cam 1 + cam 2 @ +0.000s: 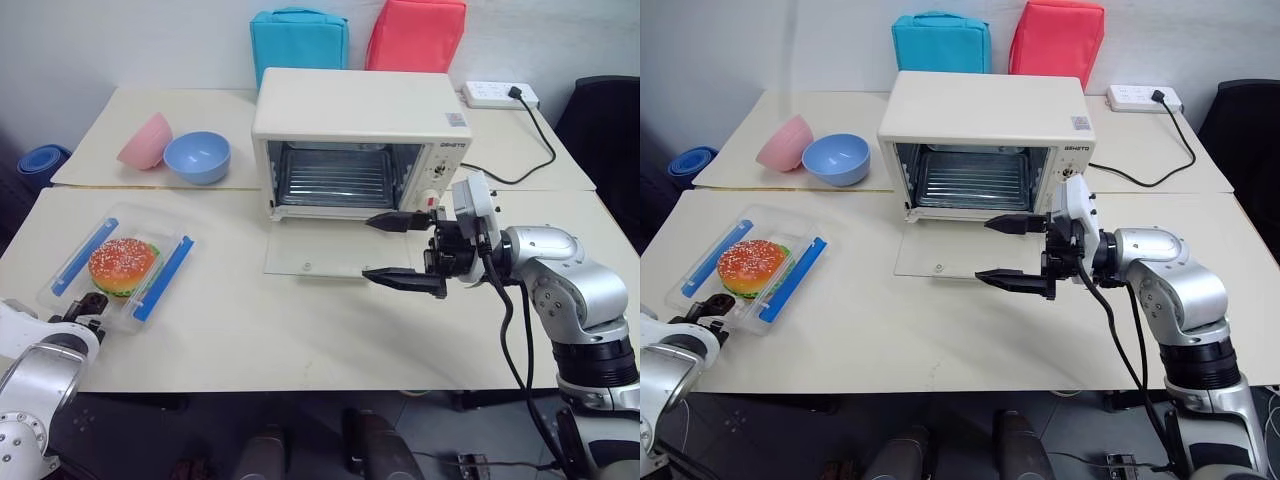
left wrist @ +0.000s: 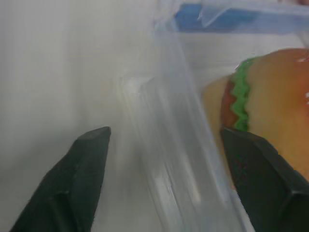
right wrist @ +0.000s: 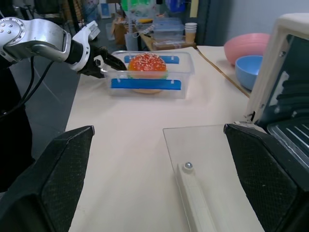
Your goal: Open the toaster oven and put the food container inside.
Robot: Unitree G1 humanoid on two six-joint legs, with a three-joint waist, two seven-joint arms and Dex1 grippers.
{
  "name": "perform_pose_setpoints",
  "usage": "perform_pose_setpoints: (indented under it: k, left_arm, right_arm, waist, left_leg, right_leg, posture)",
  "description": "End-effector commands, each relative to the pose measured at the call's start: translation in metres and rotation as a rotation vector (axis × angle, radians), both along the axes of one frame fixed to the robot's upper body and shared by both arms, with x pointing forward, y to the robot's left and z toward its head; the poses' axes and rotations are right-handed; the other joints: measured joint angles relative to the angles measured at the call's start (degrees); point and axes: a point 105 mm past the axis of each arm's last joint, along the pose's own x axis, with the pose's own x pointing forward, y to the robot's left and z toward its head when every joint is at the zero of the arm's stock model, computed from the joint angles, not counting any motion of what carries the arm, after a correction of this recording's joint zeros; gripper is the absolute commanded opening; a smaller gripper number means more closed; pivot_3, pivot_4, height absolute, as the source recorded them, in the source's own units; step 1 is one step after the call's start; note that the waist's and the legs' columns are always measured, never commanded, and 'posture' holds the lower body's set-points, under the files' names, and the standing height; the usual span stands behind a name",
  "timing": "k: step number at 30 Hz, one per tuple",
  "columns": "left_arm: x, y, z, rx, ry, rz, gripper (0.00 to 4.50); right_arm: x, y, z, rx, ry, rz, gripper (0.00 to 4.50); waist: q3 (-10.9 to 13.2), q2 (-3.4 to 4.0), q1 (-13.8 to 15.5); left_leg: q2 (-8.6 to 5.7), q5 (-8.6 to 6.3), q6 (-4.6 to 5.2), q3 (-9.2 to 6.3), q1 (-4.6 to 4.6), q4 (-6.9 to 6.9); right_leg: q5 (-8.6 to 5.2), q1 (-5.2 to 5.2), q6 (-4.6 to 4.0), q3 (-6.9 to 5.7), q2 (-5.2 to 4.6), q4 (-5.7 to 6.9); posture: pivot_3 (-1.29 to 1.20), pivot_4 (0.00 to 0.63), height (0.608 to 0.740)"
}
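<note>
Though boxy, food container (image 1: 118,263) clear plastic.

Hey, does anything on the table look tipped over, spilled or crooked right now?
Mostly tidy. The pink bowl lies tipped on its side against the upright blue bowl. The clear plastic food container sits askew to the table edge.

The toaster oven (image 1: 358,120) is cream-white with a red button and a clear glass door (image 1: 320,255). The food container (image 1: 120,265) is clear plastic with blue clips; its burger has an orange sesame-speckled bun and green lettuce. At upper left sit a pink bowl (image 1: 146,142) and a light blue bowl (image 1: 197,157).
</note>
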Motion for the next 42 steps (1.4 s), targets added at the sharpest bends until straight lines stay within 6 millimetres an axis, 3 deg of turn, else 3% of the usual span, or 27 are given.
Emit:
perform_pose_setpoints:
  k: [1,7,11,14,18,22,30,33,42]
  left_arm:
    - [0.003,0.005,0.011,0.005,-0.016,0.019,2.79]
    - [0.007,0.012,0.016,0.023,0.013,0.023,1.11]
    - [0.016,0.01,0.026,0.088,0.03,-0.091,0.13]
    - [0.027,0.008,0.04,0.207,0.043,-0.239,0.13]
    - [0.04,-0.008,0.056,0.23,-0.015,-0.447,0.13]
    - [0.051,-0.039,0.076,0.322,-0.033,-0.715,0.13]
    - [0.09,-0.115,0.09,0.38,-0.05,-1.009,0.13]
    - [0.11,-0.142,0.092,0.375,-0.027,-1.07,0.13]
    - [0.151,-0.202,0.099,0.377,0.033,-1.188,0.13]
  right_arm:
    - [-0.006,-0.004,0.014,0.02,-0.055,-0.016,4.5]
    - [-0.005,-0.009,0.016,0.017,-0.069,-0.044,4.5]
    - [-0.007,-0.013,0.017,0.018,-0.036,-0.046,4.5]
    - [-0.011,-0.018,0.017,0.017,0.015,-0.034,4.5]
    - [-0.009,-0.021,0.017,-0.002,-0.019,-0.07,4.5]
    - [-0.006,-0.026,0.013,-0.007,-0.025,-0.116,4.5]
    - [-0.012,-0.038,0.007,0.001,-0.015,-0.186,4.5]
    - [-0.016,-0.048,0.006,0.001,-0.014,-0.223,4.5]
    - [-0.026,-0.065,0.004,-0.004,-0.041,-0.332,4.5]
  waist:
    - [0.0,0.0,0.1]
    - [0.0,0.01,0.1]
    - [0.0,0.0,0.0]
    - [0.0,0.0,0.0]
    - [0.0,0.01,0.0]
    - [0.0,0.01,0.0]
    - [0.0,0.05,0.6]
    - [0.0,0.05,1.1]
    - [0.0,0.03,1.3]
  left_leg:
    - [0.0,0.0,-0.02,-0.03,0.0,0.0]
    - [-0.02,0.02,-0.05,0.01,0.02,-0.02]
    - [0.01,0.05,-0.1,-0.03,0.05,-0.05]
    - [0.04,0.06,-0.13,-0.04,0.05,-0.06]
    - [0.02,0.06,-0.12,-0.01,0.0,-0.16]
    - [0.05,0.01,-0.11,-0.05,-0.13,-0.2]
    - [0.04,-0.01,-0.13,-0.24,-0.58,-0.17]
    - [-0.1,0.06,-0.17,-0.19,-0.94,-0.07]
    - [-0.4,0.13,-0.19,0.09,-0.9,-0.05]
  right_leg:
    - [-0.01,0.0,-0.02,0.0,0.0,0.0]
    - [-0.02,0.02,-0.03,-0.01,-0.03,-0.02]
    - [-0.03,0.02,-0.11,-0.02,0.03,0.0]
    - [-0.04,0.01,-0.16,-0.03,0.06,0.01]
    - [-0.05,-0.01,-0.18,-0.17,0.03,-0.15]
    - [-0.05,-0.04,-0.18,-0.12,0.01,-0.36]
    - [0.0,-0.4,-0.1,-0.1,-0.04,-0.42]
    - [0.07,-0.8,0.03,-0.08,-0.09,-0.23]
    - [0.1,-0.94,0.09,-0.16,0.03,-0.02]
  posture:
    - [0.0,0.15,0.74]
    - [0.0,0.15,0.74]
    - [0.0,0.15,0.74]
    - [0.0,0.15,0.74]
    - [0.0,0.15,0.74]
    - [0.0,0.15,0.74]
    - [0.0,0.15,0.74]
    - [0.0,0.15,0.74]
    - [0.0,0.15,0.74]
